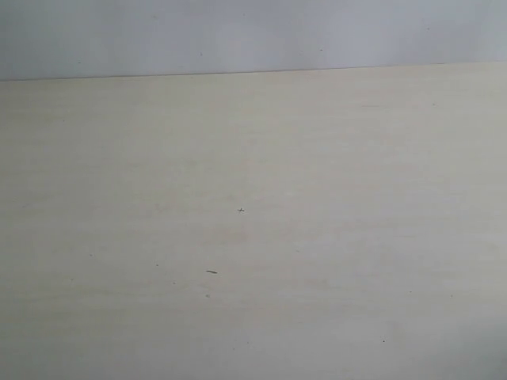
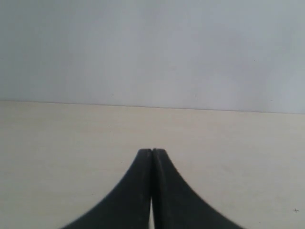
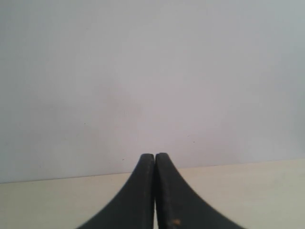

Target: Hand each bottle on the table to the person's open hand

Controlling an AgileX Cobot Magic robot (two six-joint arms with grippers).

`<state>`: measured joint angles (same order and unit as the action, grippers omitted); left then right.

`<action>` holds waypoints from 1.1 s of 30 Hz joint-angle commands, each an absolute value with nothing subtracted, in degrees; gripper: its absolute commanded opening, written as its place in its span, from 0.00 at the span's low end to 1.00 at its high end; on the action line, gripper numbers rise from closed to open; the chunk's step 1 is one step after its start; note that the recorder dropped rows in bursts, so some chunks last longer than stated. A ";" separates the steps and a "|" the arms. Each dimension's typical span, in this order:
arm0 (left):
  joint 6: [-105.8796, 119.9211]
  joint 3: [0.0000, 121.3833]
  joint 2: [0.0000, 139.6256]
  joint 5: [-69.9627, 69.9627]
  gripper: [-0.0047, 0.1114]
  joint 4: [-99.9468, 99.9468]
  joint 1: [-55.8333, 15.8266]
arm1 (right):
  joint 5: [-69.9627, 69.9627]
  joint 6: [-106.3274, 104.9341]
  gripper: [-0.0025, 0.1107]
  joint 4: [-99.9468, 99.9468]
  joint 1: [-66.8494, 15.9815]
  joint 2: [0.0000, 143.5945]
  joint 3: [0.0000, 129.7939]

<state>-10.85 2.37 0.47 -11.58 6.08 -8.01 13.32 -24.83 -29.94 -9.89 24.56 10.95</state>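
Note:
The pale cream table (image 1: 253, 237) fills the exterior view, with only a few tiny dark specks on it. No bottle shows in any view, and the person's open hand is out of view too. Neither arm appears in the exterior view. My left gripper (image 2: 152, 150) is shut, its black fingers pressed together with nothing between them, above the table (image 2: 57, 157). My right gripper (image 3: 155, 155) is likewise shut and holds nothing, well back from the table's far edge.
A plain grey-white wall (image 1: 238, 32) rises behind the table's far edge. A small dark mark (image 1: 211, 271) and a tiny cross-shaped speck (image 1: 241, 210) lie on the tabletop.

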 commanded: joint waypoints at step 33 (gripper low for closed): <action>-10.80 0.00 0.00 -20.42 0.05 6.41 -7.82 | 13.66 -24.92 0.02 -29.80 -9.96 24.06 10.87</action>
<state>-10.94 0.20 0.34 -21.35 6.13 -8.01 13.32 -24.83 -29.94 -9.89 24.56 10.95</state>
